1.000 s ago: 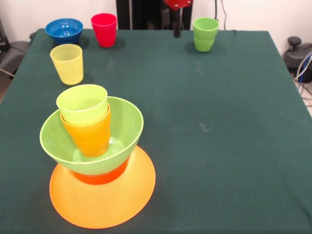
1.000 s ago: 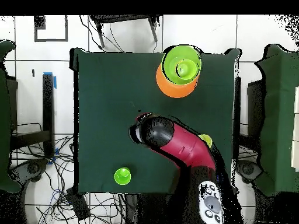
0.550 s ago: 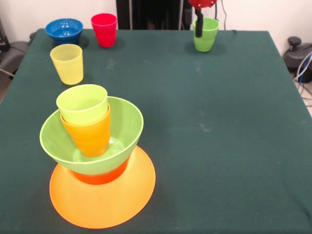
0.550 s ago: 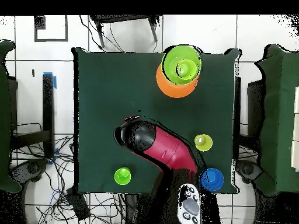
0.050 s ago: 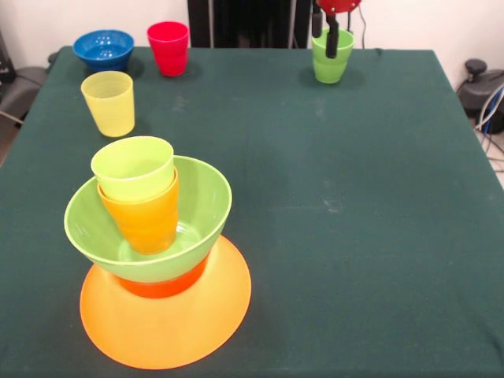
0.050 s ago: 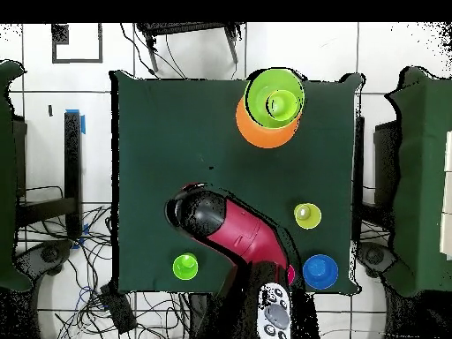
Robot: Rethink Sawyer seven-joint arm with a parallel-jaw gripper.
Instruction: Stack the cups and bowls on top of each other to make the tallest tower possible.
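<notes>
Hanging high above the table, the gripper [image 5: 327,35] shows two dark fingers spread apart, still clear of the darker green cup [image 5: 331,57]. The tower [image 5: 153,252] stands well apart: large orange bowl [image 5: 169,331], lime green bowl [image 5: 205,206], orange cup [image 5: 146,219], lime green cup [image 5: 132,167].

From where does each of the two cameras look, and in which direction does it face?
Front view: sits across the table, faces the robot; only the tool shows, in front of the green cup.
Overhead view: sits above, looks straight down; the red arm shows.
Both share the tower, turned half round.
</notes>
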